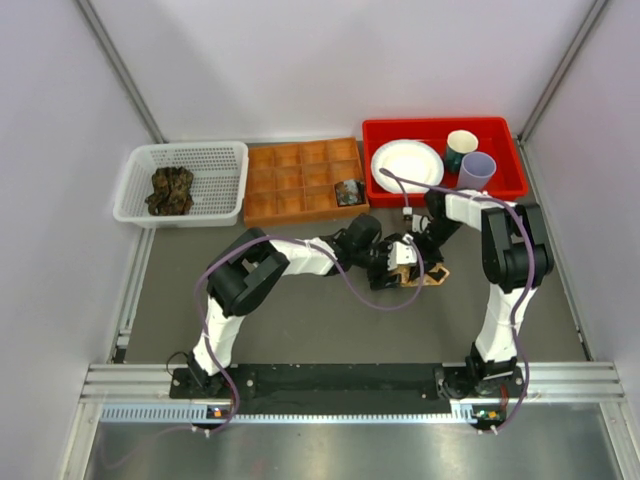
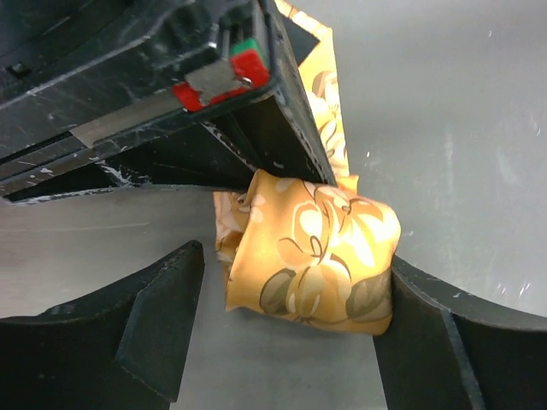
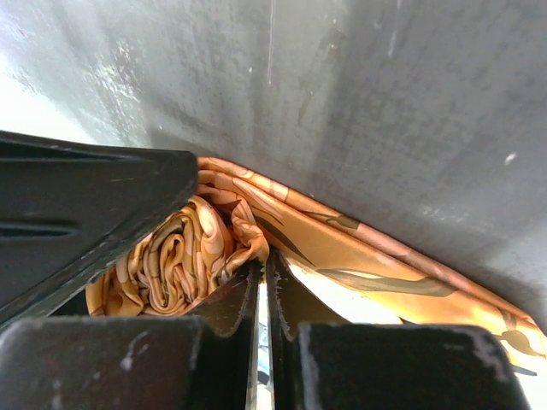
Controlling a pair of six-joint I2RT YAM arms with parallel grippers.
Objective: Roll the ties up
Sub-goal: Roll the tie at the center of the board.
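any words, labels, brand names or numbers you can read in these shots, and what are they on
No text can be read in any view.
orange tie: only a leaf-like pattern, no lettering.
green cup and purple cup in the red bin: any print is too small to tell from the top view.

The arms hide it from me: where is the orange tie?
Top view: the orange tie lies right of centre, below the red bin, its rolled end inside the open jaws of the left gripper.
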